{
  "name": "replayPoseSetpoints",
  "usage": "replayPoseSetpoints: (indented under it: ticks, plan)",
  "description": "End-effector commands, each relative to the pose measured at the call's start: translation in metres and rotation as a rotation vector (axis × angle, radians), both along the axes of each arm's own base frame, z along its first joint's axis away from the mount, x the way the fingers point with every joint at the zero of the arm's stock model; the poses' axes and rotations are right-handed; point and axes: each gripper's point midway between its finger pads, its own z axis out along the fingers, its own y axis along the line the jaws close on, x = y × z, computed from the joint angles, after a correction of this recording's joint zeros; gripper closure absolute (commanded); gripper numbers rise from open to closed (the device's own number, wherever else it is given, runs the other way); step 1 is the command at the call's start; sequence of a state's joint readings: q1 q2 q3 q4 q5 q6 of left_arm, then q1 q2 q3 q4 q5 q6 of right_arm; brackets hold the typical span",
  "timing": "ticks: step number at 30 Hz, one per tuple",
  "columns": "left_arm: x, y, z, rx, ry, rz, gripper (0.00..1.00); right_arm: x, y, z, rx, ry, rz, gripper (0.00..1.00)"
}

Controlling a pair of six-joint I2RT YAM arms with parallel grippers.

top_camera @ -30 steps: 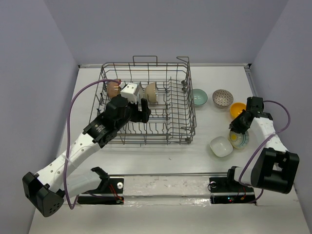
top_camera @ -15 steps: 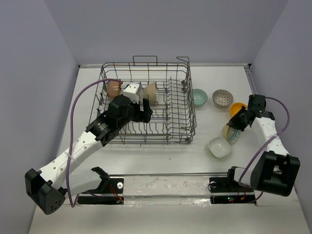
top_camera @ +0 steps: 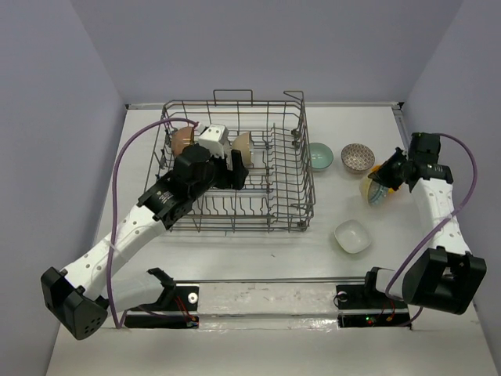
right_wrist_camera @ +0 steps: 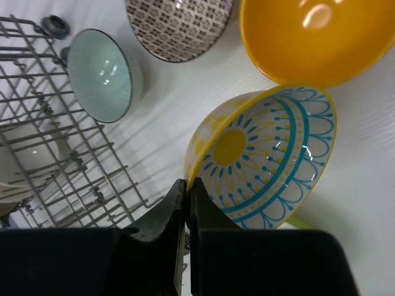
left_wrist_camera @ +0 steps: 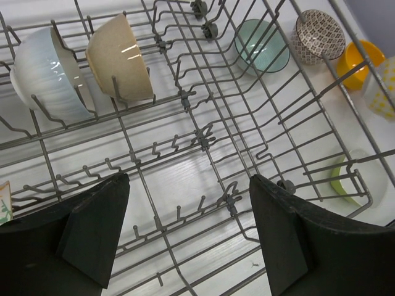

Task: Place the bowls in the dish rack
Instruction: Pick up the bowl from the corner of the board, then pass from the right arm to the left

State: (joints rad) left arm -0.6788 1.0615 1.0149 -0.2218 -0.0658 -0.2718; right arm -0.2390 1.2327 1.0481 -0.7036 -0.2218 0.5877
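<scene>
The blue-and-yellow patterned bowl point(right_wrist_camera: 265, 160) is tipped on edge over the right side of the desk point(top_camera: 258, 251), just beside the orange bowl point(right_wrist_camera: 302, 37). The right gripper point(right_wrist_camera: 187, 185) has its jaws pinched tight on the rim, probably so it slots upright between tines. The dish rack point(top_camera: 250, 222) sits well to the left, and the left gripper point(left_wrist_camera: 188, 228) hangs above it, jaws wide and empty, near a tan bowl point(left_wrist_camera: 120, 55) racked on edge.

A white table point(top_camera: 235, 251) sits boxed in by plain pale lilac walls point(top_camera: 266, 47) under even light.
</scene>
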Motion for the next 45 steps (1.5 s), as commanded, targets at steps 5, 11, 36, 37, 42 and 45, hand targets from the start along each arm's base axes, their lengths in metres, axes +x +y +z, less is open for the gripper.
replayPoseSetpoints:
  ticks: [5, 11, 36, 37, 42, 45]
  plan:
    - [0.006, -0.005, 0.059, -0.083, -0.095, 0.009, 0.12, 0.037, 0.01, 0.084, 0.045, -0.215, 0.055, 0.99]
    - [0.011, -0.007, 0.084, -0.121, -0.125, 0.022, 0.12, 0.06, 0.017, 0.152, 0.056, -0.336, 0.074, 0.99]
    - [0.004, 0.004, 0.126, -0.132, -0.166, 0.267, 0.11, 0.097, 0.25, 0.275, 0.109, -0.498, 0.426, 0.99]
    - [0.005, 0.009, 0.13, -0.147, -0.187, 0.311, 0.11, 0.094, 0.263, 0.275, 0.121, -0.501, 0.447, 0.99]
    - [0.001, 0.001, 0.135, -0.177, -0.221, 0.361, 0.11, 0.091, 0.297, 0.267, 0.159, -0.491, 0.478, 0.99]
    - [0.005, -0.008, 0.131, -0.163, -0.222, 0.387, 0.11, 0.089, 0.314, 0.264, 0.181, -0.488, 0.497, 0.99]
